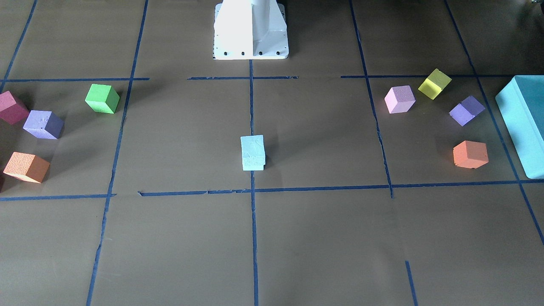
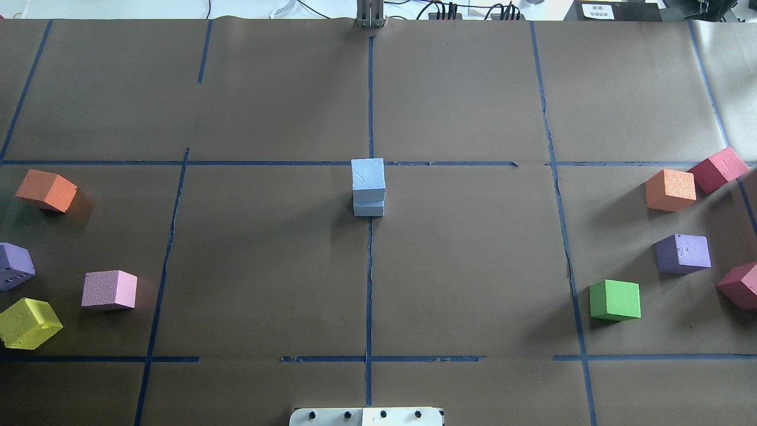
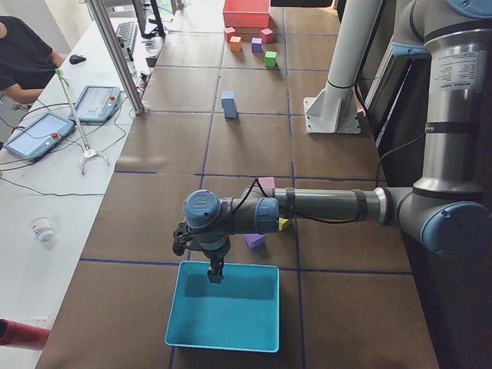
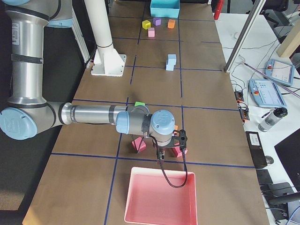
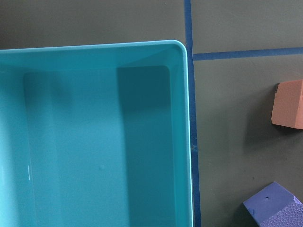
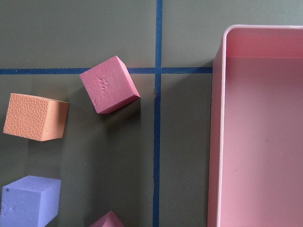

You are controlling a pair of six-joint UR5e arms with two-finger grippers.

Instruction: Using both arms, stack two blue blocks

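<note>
The two pale blue blocks stand stacked at the table's centre on the blue tape line. The upper block (image 2: 368, 174) sits off-centre on the lower one (image 2: 368, 208). The stack also shows in the front view (image 1: 252, 146) and both side views (image 3: 228, 104) (image 4: 171, 62). No gripper touches it. My left gripper (image 3: 215, 275) hangs over the teal tray (image 3: 223, 311) at the left table end. My right gripper (image 4: 160, 153) hangs near the pink tray (image 4: 159, 197) at the right end. I cannot tell whether either is open or shut.
Green (image 2: 615, 300), violet (image 2: 683, 253), orange (image 2: 670, 189) and red (image 2: 717, 169) cubes lie on the right. Orange (image 2: 46, 190), pink (image 2: 109, 290), yellow (image 2: 29, 323) and violet (image 2: 13, 266) cubes lie on the left. The white pedestal (image 1: 250, 29) stands at the robot's side.
</note>
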